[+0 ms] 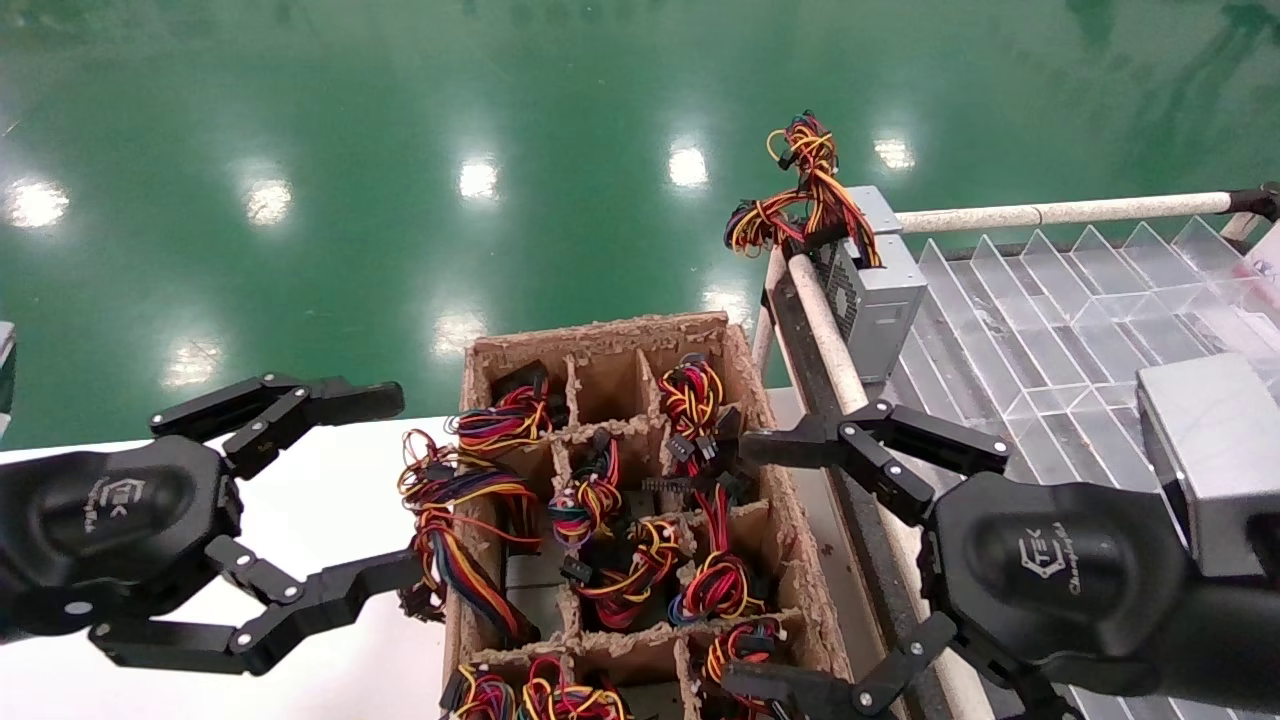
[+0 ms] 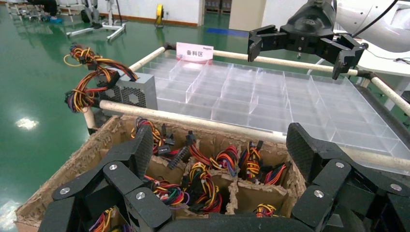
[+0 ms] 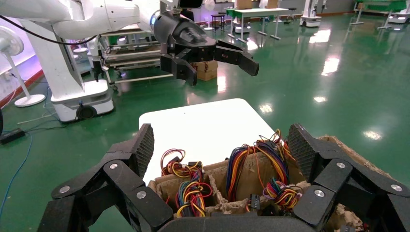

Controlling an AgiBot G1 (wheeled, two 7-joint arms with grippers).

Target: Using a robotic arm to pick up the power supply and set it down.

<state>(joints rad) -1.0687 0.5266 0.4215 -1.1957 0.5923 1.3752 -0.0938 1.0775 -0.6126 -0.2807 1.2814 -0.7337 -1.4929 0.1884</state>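
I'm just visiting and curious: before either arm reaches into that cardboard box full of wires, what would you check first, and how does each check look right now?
1. Right tool open and empty: ok, jaws spread wide above the box's right side.
2. Left tool open and empty: ok, it hangs at the box's left edge.
3. Box within reach: ok, it sits between both tools.
4. A power supply's body visible to grip: not ok, wire bundles cover most compartments.
5. Drop-off free: ok, the clear divided tray has open cells; one power supply already stands at its far left corner.
6. Wires loose between compartments: cannot tell.
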